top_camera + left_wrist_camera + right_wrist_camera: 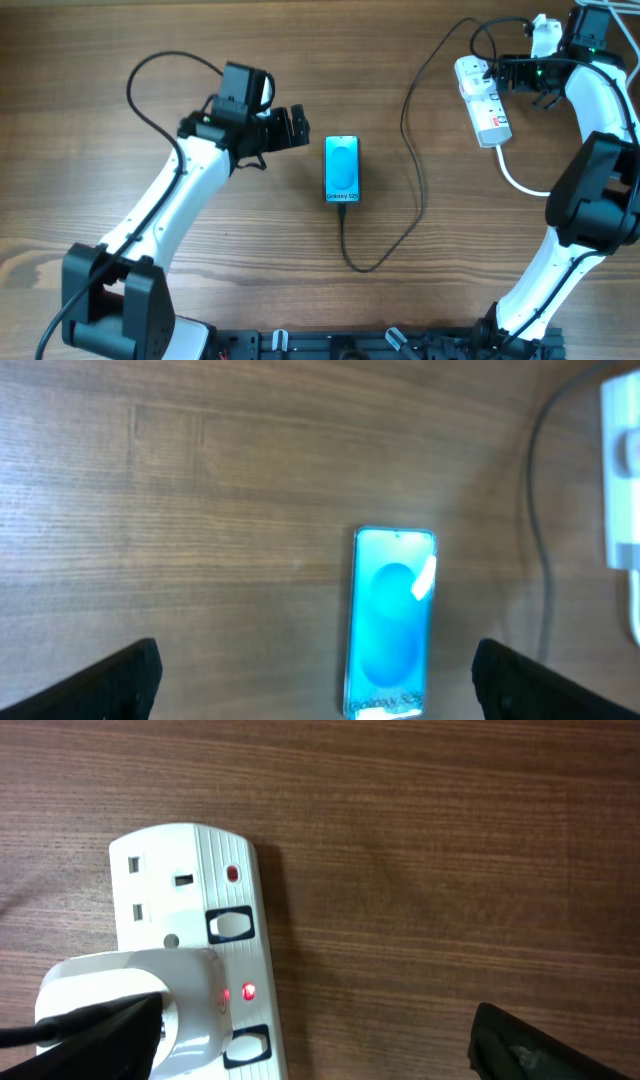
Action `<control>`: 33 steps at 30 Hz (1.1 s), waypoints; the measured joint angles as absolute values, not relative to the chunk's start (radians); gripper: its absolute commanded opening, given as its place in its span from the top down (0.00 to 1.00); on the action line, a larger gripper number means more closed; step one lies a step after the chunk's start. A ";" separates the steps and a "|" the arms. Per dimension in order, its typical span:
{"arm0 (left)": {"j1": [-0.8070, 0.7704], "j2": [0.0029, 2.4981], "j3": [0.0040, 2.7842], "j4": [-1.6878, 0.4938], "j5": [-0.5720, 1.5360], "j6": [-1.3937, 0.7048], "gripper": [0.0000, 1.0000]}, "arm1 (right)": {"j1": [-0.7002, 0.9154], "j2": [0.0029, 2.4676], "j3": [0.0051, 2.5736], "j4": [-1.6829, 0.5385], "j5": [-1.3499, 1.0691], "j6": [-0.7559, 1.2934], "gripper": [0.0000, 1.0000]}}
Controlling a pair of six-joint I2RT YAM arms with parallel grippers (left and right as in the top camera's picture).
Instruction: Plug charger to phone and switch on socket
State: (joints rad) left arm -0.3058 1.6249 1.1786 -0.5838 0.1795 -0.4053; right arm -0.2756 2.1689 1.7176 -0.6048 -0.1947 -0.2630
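My left gripper is spread wide and empty, hovering just left of the slim rectangular smartphone with the glowing teal screen, which lies flat on the brown wood-grain table. The long thin black charger cable meets the phone's near edge. From there it loops away towards the short white oblong power strip. My right gripper hangs open over that strip, one finger above a chunky white plug adapter. One small red light glows beside it.

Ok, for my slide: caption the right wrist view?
Open right gripper near the white socket, one red indicator glowing.
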 measured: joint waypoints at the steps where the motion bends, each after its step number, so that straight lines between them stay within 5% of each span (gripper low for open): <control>1: -0.306 1.625 1.124 -0.511 0.175 -0.405 0.00 | -0.276 2.169 1.718 -0.604 -0.195 -0.263 0.00; 5: -0.306 1.625 0.958 -0.389 0.172 -0.405 0.00 | -0.276 2.169 1.718 -0.605 -0.195 -0.263 0.00; 14: -0.306 1.616 0.918 -0.481 0.155 -0.404 0.00 | -0.276 2.169 1.718 -0.604 -0.195 -0.263 0.00; 33: -0.284 1.460 0.492 0.218 0.131 -0.289 0.00 | -0.276 2.168 1.718 -0.604 -0.195 -0.263 0.00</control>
State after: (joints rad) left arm -0.2836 1.4597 0.4919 0.2180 0.1310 -0.2886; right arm -0.2756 2.1685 1.7176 -0.6044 -0.1947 -0.2630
